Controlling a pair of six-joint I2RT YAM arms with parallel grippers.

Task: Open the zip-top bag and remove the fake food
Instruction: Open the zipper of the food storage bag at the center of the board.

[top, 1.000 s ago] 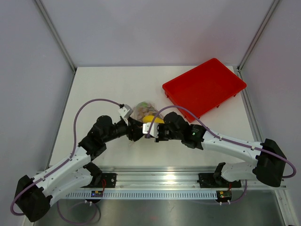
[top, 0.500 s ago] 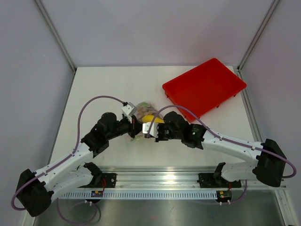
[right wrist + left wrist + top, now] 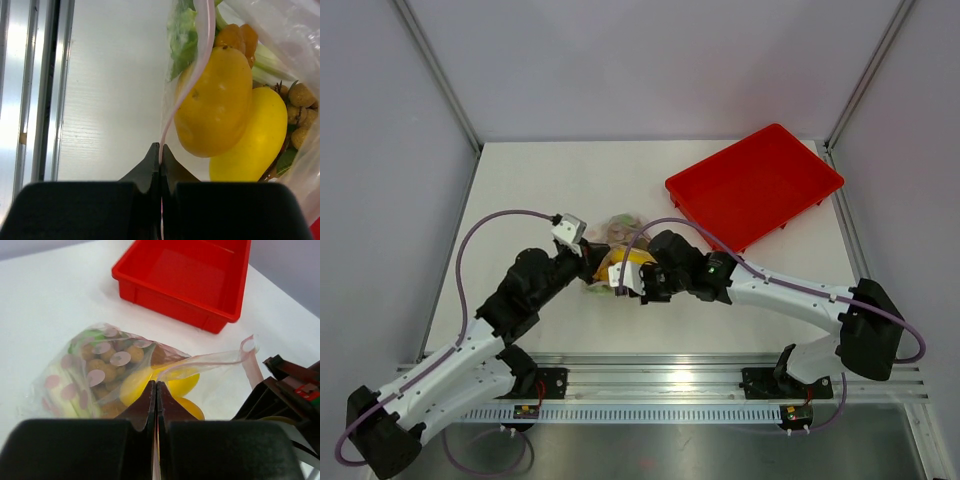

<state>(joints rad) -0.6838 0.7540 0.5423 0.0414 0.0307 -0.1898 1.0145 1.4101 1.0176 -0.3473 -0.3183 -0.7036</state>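
The zip-top bag [image 3: 617, 232] lies on the table between my two grippers, clear and crinkly with pink dots [image 3: 102, 362]. My left gripper [image 3: 156, 386] is shut on one lip of the bag's mouth. My right gripper [image 3: 160, 148] is shut on the pink zip strip [image 3: 192, 75] of the other lip. The fake food is inside: a yellow-orange fruit [image 3: 215, 105], a yellow piece [image 3: 255, 142], tan balls [image 3: 125, 352] and green pieces [image 3: 182, 30]. From above, my left gripper [image 3: 594, 268] and right gripper [image 3: 620, 280] meet at the bag's near side.
A red rectangular tray [image 3: 756, 184] sits at the back right of the white table [image 3: 540, 180], a short way beyond the bag [image 3: 190, 277]. The metal rail [image 3: 650, 375] runs along the near edge, by the arm bases.
My left gripper has shut on the bag's lip. Both grippers and the bag have shifted a little to the left, and the right arm has reached further left.
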